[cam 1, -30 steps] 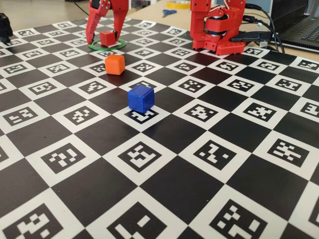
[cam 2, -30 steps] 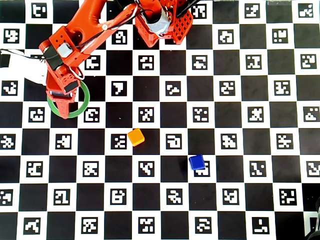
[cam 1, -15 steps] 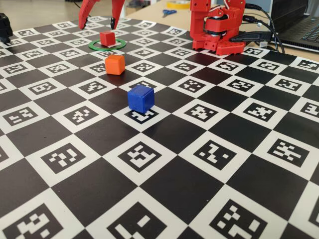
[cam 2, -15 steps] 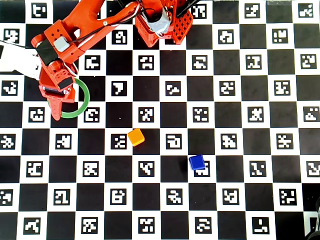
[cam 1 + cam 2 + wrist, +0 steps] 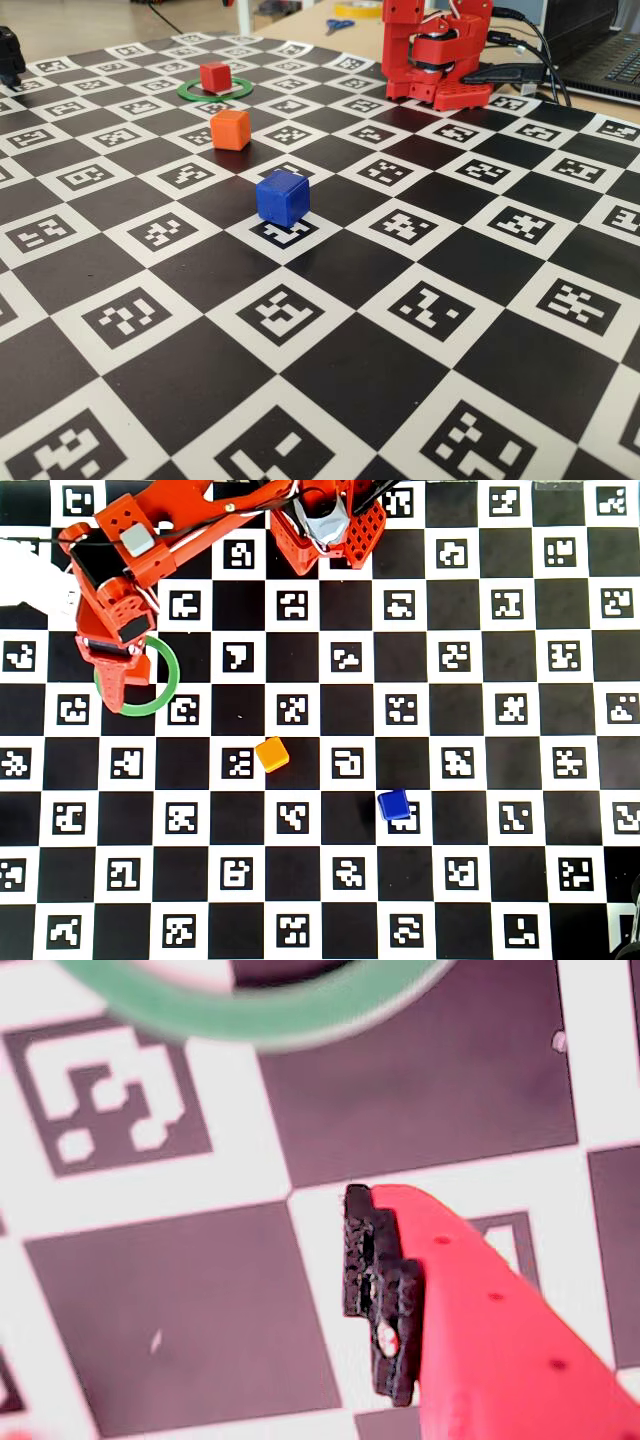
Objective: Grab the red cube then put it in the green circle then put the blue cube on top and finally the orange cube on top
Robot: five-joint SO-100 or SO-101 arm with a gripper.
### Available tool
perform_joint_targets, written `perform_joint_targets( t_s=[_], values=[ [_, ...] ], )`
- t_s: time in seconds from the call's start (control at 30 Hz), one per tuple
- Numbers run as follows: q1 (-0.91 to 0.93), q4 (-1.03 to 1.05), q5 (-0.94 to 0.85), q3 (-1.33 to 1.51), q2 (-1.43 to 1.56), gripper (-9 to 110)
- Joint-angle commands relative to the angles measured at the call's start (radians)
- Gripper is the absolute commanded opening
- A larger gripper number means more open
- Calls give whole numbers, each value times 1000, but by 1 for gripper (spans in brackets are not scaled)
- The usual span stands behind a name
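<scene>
Wrist view — one fingertip pad [image 5: 378, 1300] (empty, mid-air)

mat [image 5: 330, 375]: black-white checker with markers | scissors [image 5: 339, 24]: blue-handled, far table | laptop [image 5: 610, 60]: right edge

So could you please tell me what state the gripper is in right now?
Gripper: open, holding nothing; the red cube sits free inside the green circle.

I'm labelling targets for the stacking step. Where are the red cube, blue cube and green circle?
red cube [image 5: 215, 77], fixed view, front face.
blue cube [image 5: 281, 198], fixed view, front face.
green circle [image 5: 167, 685], overhead view, right arc.
</scene>
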Motion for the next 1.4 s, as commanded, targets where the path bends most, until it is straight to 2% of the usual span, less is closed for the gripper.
perform_joint_targets(
  t_s=[0.0, 0.3, 0.67, 1.1, 1.37],
  values=[
    [-63, 80, 61, -135, 114, 47],
    [-245, 202, 202, -222, 164, 46],
    [-549, 202, 348, -242, 229, 46],
    [-956, 175, 529, -370, 26, 46],
    [-1080, 137, 611, -449, -152, 46]
  ],
)
